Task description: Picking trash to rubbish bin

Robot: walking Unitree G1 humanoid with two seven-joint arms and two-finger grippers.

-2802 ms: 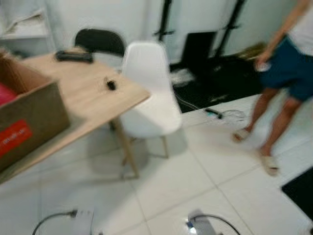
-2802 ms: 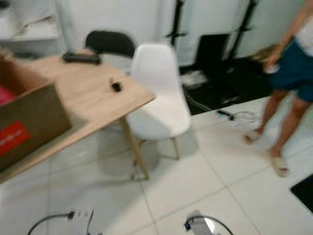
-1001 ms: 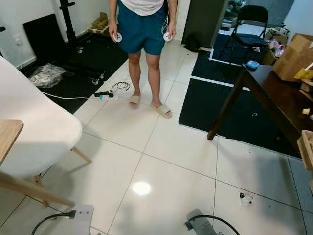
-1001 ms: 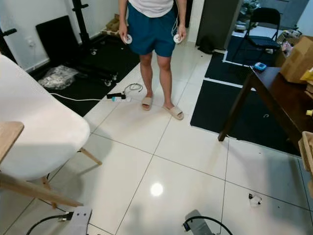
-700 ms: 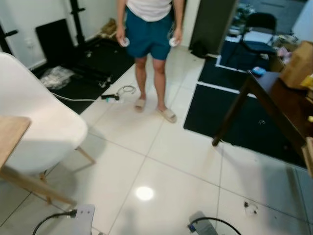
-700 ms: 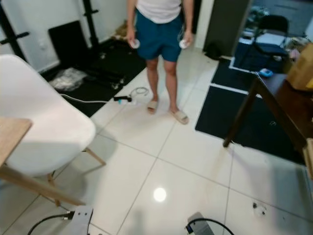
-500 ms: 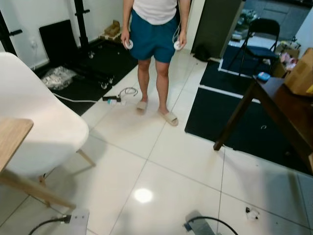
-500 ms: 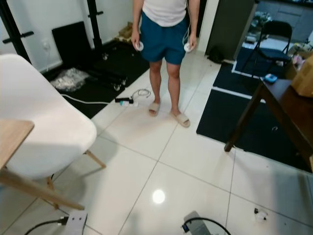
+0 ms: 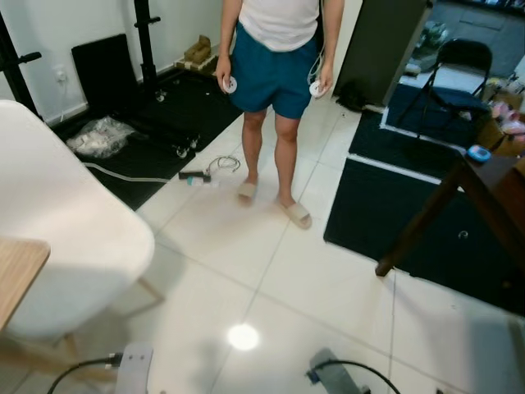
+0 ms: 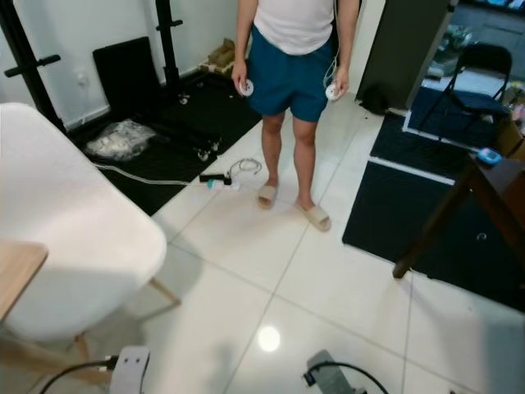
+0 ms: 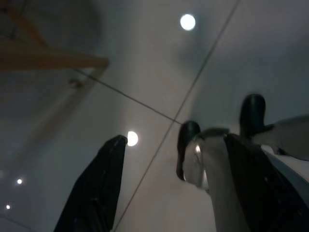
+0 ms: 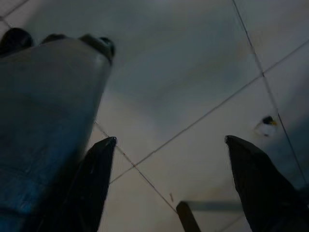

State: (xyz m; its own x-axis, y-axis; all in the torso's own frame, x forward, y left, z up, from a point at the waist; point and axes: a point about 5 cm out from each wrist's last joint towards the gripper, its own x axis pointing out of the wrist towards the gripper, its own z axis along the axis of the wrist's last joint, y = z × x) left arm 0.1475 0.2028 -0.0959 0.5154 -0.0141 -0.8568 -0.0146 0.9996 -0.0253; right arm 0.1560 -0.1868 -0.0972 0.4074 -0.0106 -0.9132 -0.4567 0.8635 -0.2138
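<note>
The robot looks down at a white tiled floor [image 9: 246, 271]. A person [image 9: 279, 74] in blue shorts and a white shirt stands ahead on the tiles in sandals, with a small round white controller [image 9: 230, 84] in each hand. At the robot's left there is a white chair [image 9: 57, 238], and just beside it the corner of a light wooden bench [image 9: 16, 275]. A white power strip with a cable [image 9: 197, 176] lies on the floor near the person's feet, at the edge of a black mat [image 9: 156, 123] where a clear plastic bag [image 9: 100, 135] also lies. At the robot's right stands a dark wooden table [image 9: 484, 197] over another black mat, with a small blue object [image 9: 478, 153] on its corner, and a black folding chair [image 9: 463, 70] is further behind. In the right wrist view the right hand [image 12: 171, 145] hangs over the tiles with its two black fingers wide apart and nothing between them; a small piece of trash [image 12: 265, 126], pale with a dark and yellow spot, lies on the floor well apart from it. In the dark left wrist view the left hand [image 11: 178, 145] is also spread open and holds nothing, above the tiles near the robot's own foot [image 11: 203, 159] and a wooden leg [image 11: 53, 60].
</note>
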